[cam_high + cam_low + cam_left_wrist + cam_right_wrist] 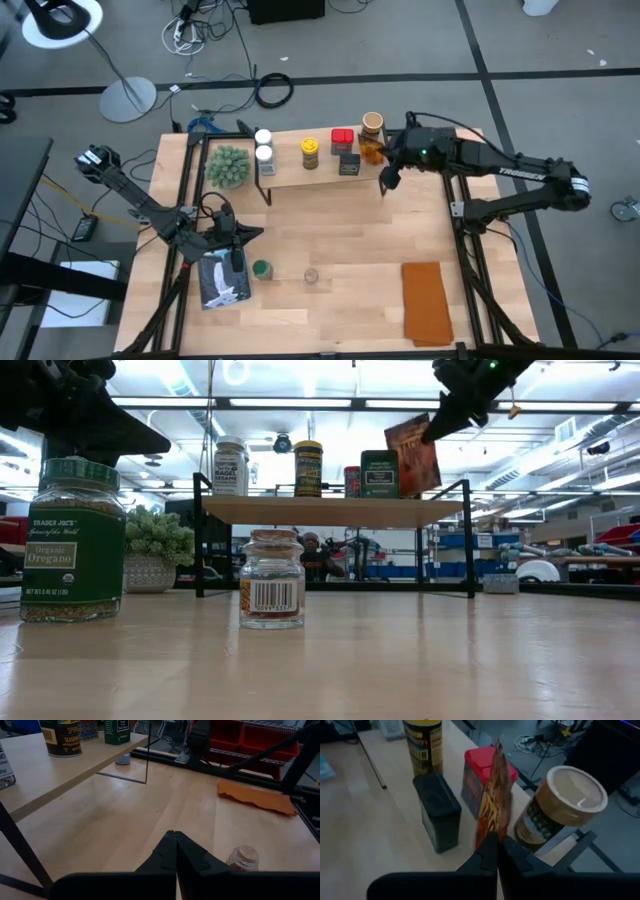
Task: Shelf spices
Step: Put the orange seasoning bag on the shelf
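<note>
The right gripper [496,845], pinched on a flat amber-orange spice packet [492,802], holds it over the light wood shelf [300,178] beside the tan cylinder [555,807]; releasing it upright likely comes next.

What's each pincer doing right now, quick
Left pincer: closed, empty.
Right pincer: closed on an orange packet over the shelf.

The table [330,260] is seen from straight above; a level, table-height view faces the shelf [330,510]. 2 wrist views look forward, close over the tabletop and shelf. The shelf is shared by all 4.
</note>
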`<state>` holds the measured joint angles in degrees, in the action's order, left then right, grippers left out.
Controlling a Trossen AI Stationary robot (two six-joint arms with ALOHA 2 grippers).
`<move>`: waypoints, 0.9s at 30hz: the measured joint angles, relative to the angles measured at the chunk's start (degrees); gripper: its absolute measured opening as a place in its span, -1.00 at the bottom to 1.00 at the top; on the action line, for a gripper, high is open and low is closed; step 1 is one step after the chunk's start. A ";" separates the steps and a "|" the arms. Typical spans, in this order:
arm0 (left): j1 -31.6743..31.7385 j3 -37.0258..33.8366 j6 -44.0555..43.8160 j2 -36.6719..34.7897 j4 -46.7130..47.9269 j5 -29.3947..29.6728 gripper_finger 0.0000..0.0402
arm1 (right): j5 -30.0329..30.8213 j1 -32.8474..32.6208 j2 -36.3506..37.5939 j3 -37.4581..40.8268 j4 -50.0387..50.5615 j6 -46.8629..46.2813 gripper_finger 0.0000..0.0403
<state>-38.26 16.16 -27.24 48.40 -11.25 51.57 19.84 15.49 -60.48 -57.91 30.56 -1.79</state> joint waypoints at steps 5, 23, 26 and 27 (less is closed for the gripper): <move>0.00 0.00 0.00 0.00 -0.04 0.02 -0.99 | -1.65 2.49 0.01 0.39 0.50 -2.09 -0.97; 0.00 0.00 -0.02 0.00 -0.07 0.02 -0.99 | -3.35 2.90 1.45 1.88 0.40 -2.57 -0.64; 0.00 0.00 -0.02 0.00 -0.06 0.03 -0.99 | -3.33 2.89 3.36 1.88 0.38 -2.57 -0.61; 0.00 0.00 -0.02 0.00 -0.07 0.02 -0.99 | -3.34 2.88 4.20 1.88 0.41 -2.57 -0.59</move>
<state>-38.26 16.16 -27.27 48.40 -11.31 51.59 16.50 18.37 -56.27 -56.03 30.97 -4.36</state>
